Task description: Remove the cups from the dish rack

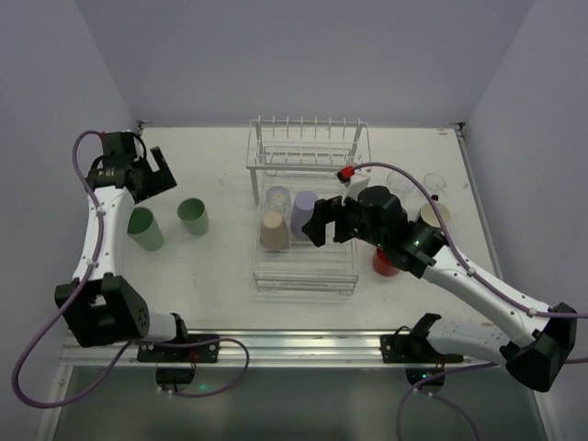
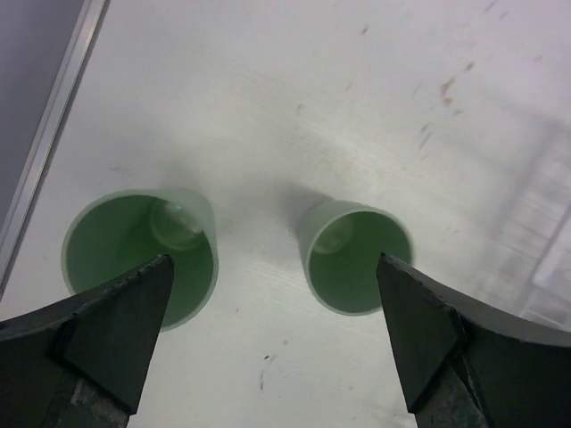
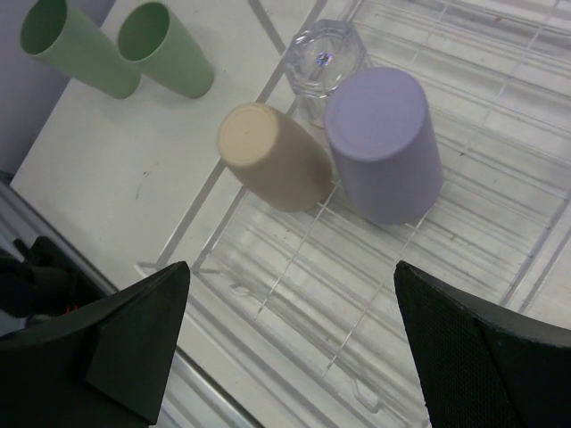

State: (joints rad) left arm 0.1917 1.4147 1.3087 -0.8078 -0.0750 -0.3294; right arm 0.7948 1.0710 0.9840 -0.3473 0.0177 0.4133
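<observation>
Cups (image 1: 304, 213) in the rack (image 1: 303, 272): three, all base-up in the low basket, at its far-left part. The tan cup (image 3: 277, 156) leans beside the lavender cup (image 3: 384, 143), the two close or touching. The clear cup (image 3: 323, 58) stands just behind them.

Cups out of the rack: two green cups (image 2: 357, 259) stand upright and apart on the worktop (image 1: 220, 266), left of the rack. A red cup (image 1: 386, 265), partly hidden by the right arm (image 1: 478, 280), stands just right of the rack. More clear cups (image 1: 401, 181) stand farther back on that side.

The right arm reaches from its base at near right, leftward over the rack's right side. The right gripper (image 3: 292, 267) hangs above the basket with fingers spread wide and nothing between them, aimed at the tan and lavender cups.

The left arm (image 1: 96, 230) rises from its base along the left edge, wrist bent back toward the green cups. The left gripper (image 2: 274, 267) is above them, spread wide and empty.
</observation>
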